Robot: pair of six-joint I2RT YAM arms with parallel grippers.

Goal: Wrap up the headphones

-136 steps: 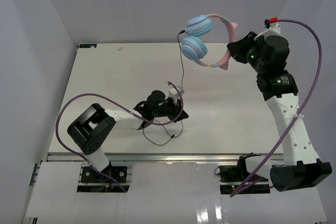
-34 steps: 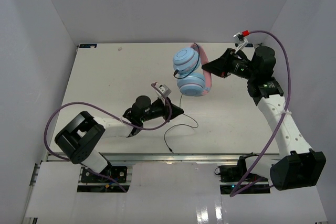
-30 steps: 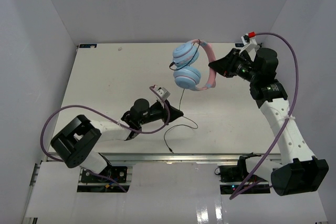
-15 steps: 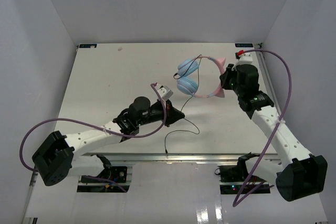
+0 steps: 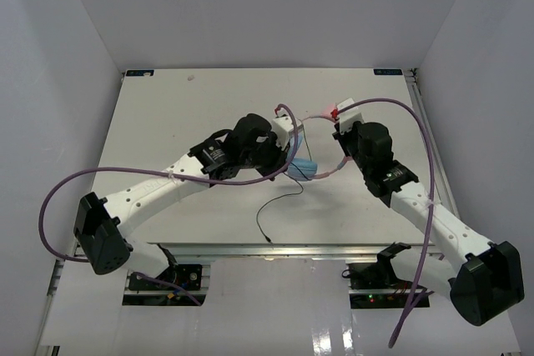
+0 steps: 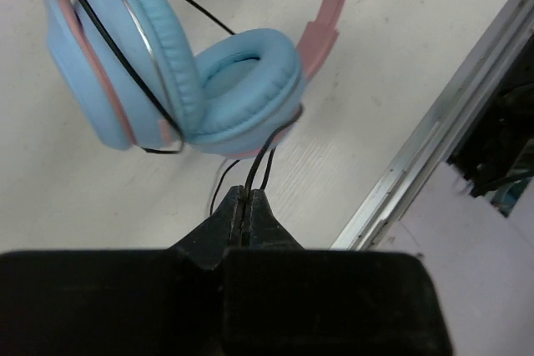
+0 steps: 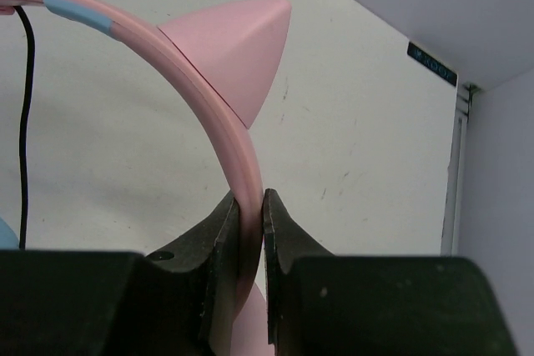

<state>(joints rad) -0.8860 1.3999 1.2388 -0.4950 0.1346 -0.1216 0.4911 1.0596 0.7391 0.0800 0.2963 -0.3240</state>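
Observation:
The headphones (image 5: pixel 305 168) hang just above the table's middle, partly hidden under both arms in the top view. In the left wrist view the two light-blue ear cups (image 6: pixel 242 89) are pressed together with the thin black cord (image 6: pixel 125 56) crossing over them. My left gripper (image 6: pixel 245 198) is shut on the cord just below the cups. My right gripper (image 7: pixel 249 206) is shut on the pink headband (image 7: pixel 225 135), just under a cat-ear point (image 7: pixel 238 39). The cord's loose end (image 5: pixel 271 214) trails on the table toward the front edge.
Thick purple robot cables (image 5: pixel 50 206) loop around both arms. The metal rail (image 6: pixel 434 131) of the table's front edge lies close by in the left wrist view. White walls enclose the table (image 5: pixel 167 122) on three sides.
The right arm has lowered the headphones toward the table's middle. The left arm has swung up and over them with the cord, which now crosses the ear cups.

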